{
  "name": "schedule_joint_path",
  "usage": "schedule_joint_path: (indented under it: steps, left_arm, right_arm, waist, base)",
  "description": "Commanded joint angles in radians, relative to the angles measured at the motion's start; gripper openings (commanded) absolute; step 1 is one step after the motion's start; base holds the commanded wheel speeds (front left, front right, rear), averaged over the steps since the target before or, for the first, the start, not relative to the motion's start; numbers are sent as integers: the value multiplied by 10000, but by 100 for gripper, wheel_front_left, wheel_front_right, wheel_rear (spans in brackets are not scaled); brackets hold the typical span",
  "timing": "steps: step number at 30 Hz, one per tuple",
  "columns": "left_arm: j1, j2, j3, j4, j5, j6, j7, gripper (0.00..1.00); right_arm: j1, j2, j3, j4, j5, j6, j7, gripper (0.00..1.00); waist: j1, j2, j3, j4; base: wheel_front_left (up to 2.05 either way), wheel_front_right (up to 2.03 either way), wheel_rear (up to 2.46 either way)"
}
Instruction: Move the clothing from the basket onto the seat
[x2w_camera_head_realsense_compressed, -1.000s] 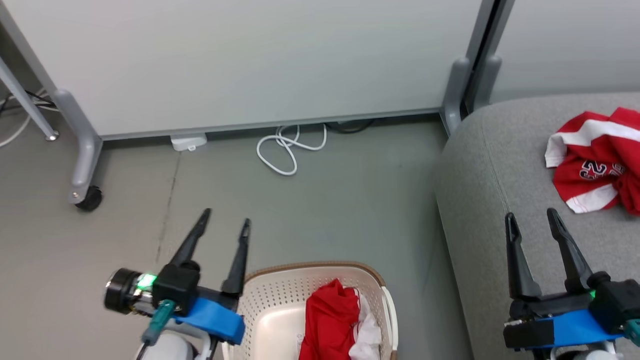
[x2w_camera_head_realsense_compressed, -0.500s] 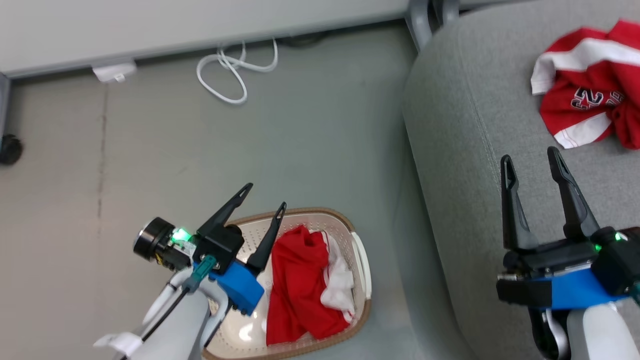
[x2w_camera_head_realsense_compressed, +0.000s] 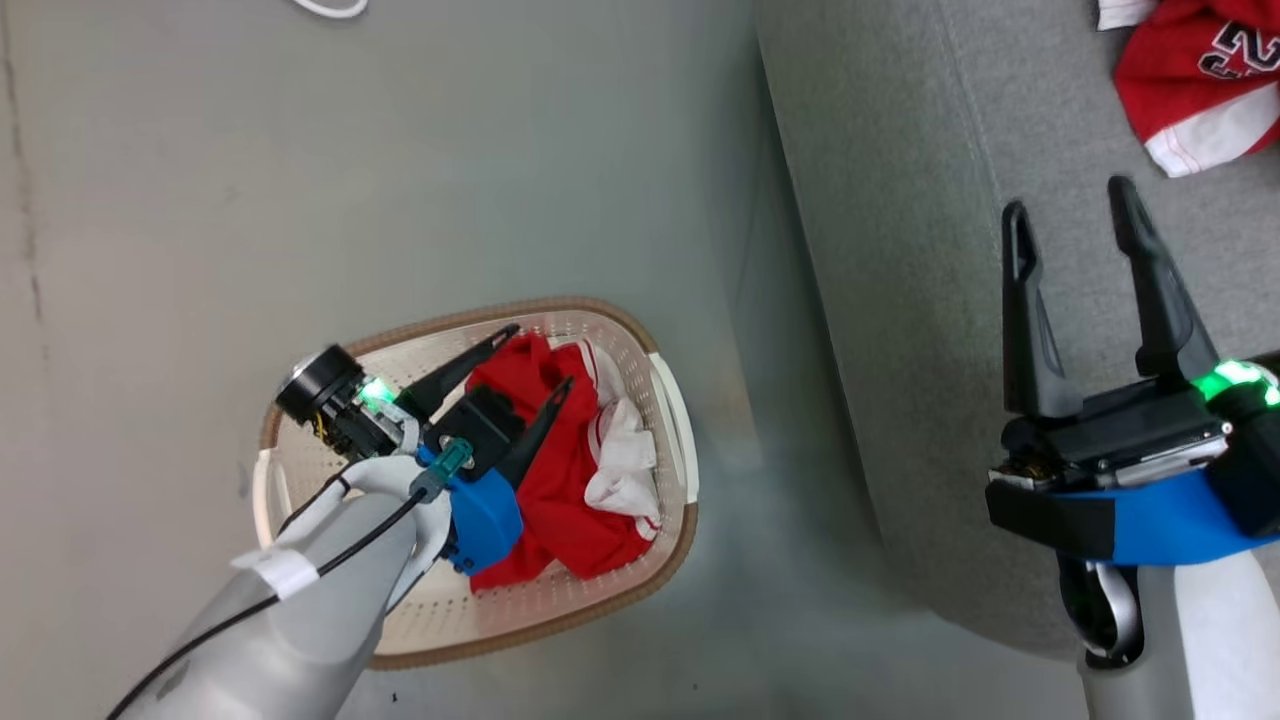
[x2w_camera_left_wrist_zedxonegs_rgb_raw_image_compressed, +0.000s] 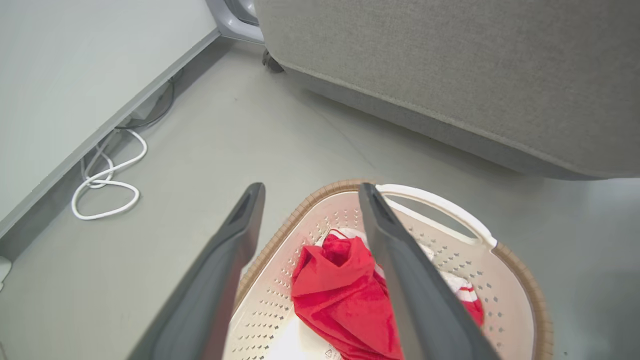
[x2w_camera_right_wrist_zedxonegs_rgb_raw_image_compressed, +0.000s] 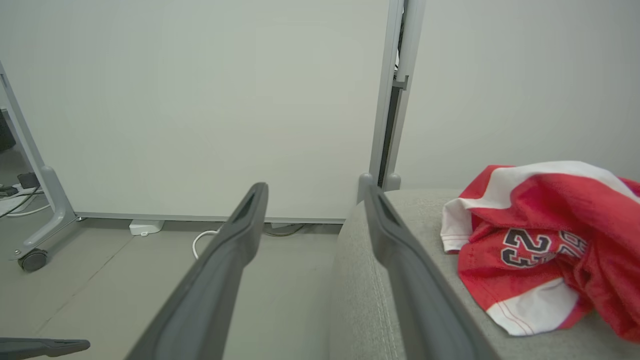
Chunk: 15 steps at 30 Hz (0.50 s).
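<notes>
Over basket: left end effector spread, empty, just above red shorts inside. Jersey lies on seat; right end effector spread over seat edge. Step: reach for shorts. Next: lower, pinch raised fold.

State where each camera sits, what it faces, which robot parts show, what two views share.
Head view: on the head, facing down at basket and seat; left gripper, right gripper show.
Left wrist view: on that wrist, facing into the basket; left fingers show.
Right wrist view: on that wrist, facing wall and jersey; right fingers show.
Shared: head and right wrist, the jersey.
</notes>
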Motion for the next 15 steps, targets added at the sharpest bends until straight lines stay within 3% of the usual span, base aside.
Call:
schedule_joint_path:
  steps: [1, 15]
  left_arm:
    - [-276, 51, -157, 129, -52, -5, -26, 100]
    - [-2823, 199, -3618, 2194, -492, -5, -26, 100]
  right_arm:
    - [-185, -6, -10, -55, -30, 1, -33, 100]
    - [-1031, -6, 412, -514, -144, 1, -34, 100]
  waist:
    - [-2, 0, 251, 91]
    - [-2, 0, 2323, -252]
  base:
    - [0, 0, 0]
    - [0, 0, 0]
